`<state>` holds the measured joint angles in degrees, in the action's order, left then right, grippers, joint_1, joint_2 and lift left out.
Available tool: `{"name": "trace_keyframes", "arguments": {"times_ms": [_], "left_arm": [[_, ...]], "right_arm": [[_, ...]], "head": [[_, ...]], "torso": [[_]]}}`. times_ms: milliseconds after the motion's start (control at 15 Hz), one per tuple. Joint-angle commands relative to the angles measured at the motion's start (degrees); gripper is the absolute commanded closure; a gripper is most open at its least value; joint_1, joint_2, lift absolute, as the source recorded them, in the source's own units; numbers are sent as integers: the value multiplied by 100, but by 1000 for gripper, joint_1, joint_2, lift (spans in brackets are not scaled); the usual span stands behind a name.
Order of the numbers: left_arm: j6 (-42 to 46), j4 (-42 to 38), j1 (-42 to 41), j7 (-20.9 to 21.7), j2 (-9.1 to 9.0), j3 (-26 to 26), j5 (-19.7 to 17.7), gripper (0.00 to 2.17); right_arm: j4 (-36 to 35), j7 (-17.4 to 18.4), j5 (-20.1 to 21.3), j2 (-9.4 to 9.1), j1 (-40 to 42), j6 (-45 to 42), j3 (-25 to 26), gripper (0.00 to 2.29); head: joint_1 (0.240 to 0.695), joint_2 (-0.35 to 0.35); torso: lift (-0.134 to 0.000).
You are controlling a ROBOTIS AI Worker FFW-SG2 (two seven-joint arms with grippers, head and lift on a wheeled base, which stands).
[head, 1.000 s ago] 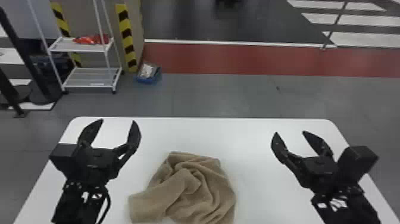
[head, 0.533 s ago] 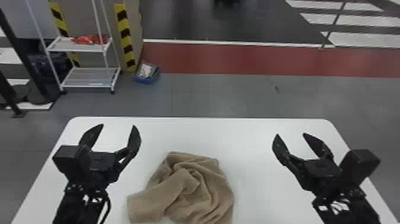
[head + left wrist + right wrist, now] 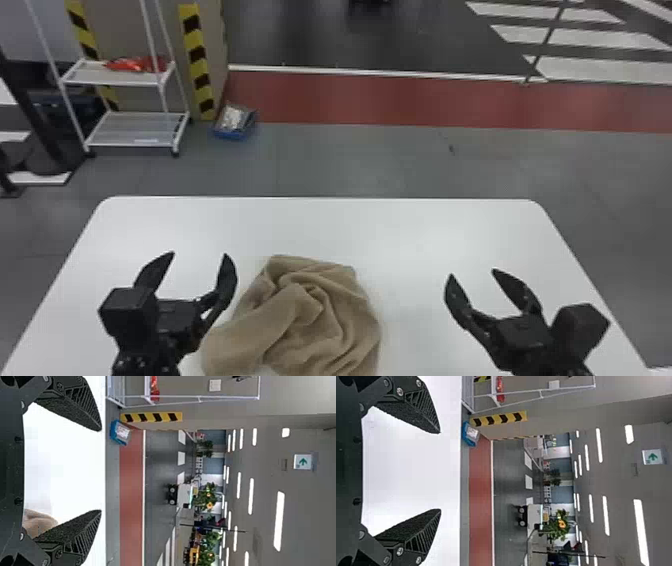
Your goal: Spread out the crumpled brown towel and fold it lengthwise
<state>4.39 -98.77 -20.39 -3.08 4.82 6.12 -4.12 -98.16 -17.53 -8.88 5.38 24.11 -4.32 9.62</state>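
In the head view the brown towel (image 3: 305,320) lies crumpled on the white table (image 3: 425,240), with folds bunched over its middle. My left gripper (image 3: 200,260) stands open at the towel's left side, nothing between its fingers. Well to the right of the towel, my right gripper (image 3: 472,277) is also open and holds nothing. In the left wrist view a bit of the towel (image 3: 37,523) shows beside one finger of the open left gripper (image 3: 101,470). The right wrist view has the open right gripper (image 3: 440,471) over bare tabletop.
Beyond the table's far edge, a white wire shelf (image 3: 135,127) with a red item on it stands at the back left. A blue box (image 3: 234,122) sits on the floor near a striped post (image 3: 197,60). Bare tabletop lies between the towel and the right gripper.
Both open grippers have moved noticeably lower in the head view. The towel keeps its crumpled shape.
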Motion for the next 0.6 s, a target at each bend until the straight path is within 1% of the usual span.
{"name": "trace_keyframes", "arguments": {"times_ms": [0, 133, 333, 400, 533], "left_arm": [[4, 7, -238, 9, 37, 21, -10, 161], [-31, 7, -352, 9, 89, 12, -54, 147], [-769, 7, -370, 27, 107, 48, -72, 151], [-962, 7, -343, 71, 107, 48, -89, 154], [-1630, 34, -203, 159, 107, 48, -98, 171]], "right_arm": [[139, -84, 97, 16, 217, -47, 207, 191], [175, -84, 220, 7, 410, -47, 356, 191], [254, -128, 185, 16, 639, -152, 646, 194], [245, -154, 150, 16, 691, -223, 708, 194], [236, -163, 97, 7, 762, -381, 778, 194]], "head": [[695, -108], [695, -127], [695, -160], [695, -186], [695, -213]], "torso": [[0], [0], [0], [0], [0]]}}
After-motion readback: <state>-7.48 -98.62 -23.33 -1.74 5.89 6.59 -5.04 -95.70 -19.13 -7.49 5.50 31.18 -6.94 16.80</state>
